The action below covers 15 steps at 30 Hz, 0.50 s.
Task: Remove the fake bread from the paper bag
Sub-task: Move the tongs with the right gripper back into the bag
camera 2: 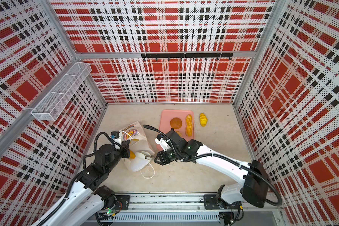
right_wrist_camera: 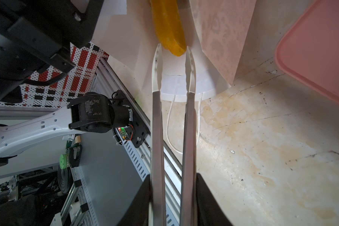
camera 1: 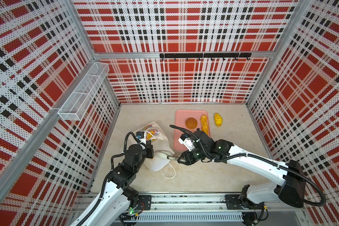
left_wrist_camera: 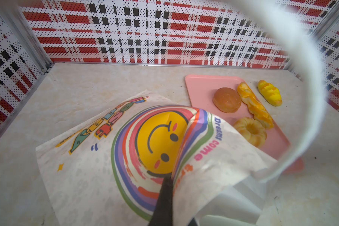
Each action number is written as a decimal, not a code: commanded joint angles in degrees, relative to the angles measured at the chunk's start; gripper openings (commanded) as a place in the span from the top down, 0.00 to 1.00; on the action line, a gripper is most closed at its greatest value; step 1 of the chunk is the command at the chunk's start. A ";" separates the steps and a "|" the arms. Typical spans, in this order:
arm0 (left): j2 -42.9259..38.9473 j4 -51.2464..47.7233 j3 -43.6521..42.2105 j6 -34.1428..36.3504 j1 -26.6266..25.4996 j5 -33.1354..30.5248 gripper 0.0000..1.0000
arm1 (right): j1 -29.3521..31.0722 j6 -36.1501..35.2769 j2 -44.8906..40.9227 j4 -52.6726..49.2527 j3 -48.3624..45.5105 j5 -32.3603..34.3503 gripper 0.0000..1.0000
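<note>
Well above the tabletop [camera 1: 204, 172], the right gripper [right_wrist_camera: 172, 180] is squeezed onto metal tongs [right_wrist_camera: 157, 127], whose white tips sit on both sides of a yellow bread [right_wrist_camera: 168, 25] lying in the open mouth of the paper bag [left_wrist_camera: 82, 172]. The left gripper [camera 1: 150, 151] is pinched tight on the bag's upper side. Beside the bag, a pink tray [camera 1: 177, 145] holds a round bun [camera 1: 190, 123], braided stick [camera 1: 204, 124] and ring [left_wrist_camera: 241, 127].

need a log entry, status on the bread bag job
Left gripper shut on paper bag. Right gripper shut on tongs, tips straddling yellow bread at bag mouth. Cord handle lies under tongs.
</note>
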 commanded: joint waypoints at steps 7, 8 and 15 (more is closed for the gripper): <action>1.12 2.36 -0.20 -0.38 -0.23 0.75 1.00 | 0.65 2.24 3.83 22.09 -4.41 2.54 0.64; 1.10 2.30 -0.23 -0.37 -0.22 0.73 1.00 | 0.74 2.47 4.56 23.27 -4.63 2.15 0.63; 0.83 2.25 -0.20 -0.36 -0.08 0.51 1.00 | 0.77 3.64 9.07 28.41 -4.35 0.74 0.59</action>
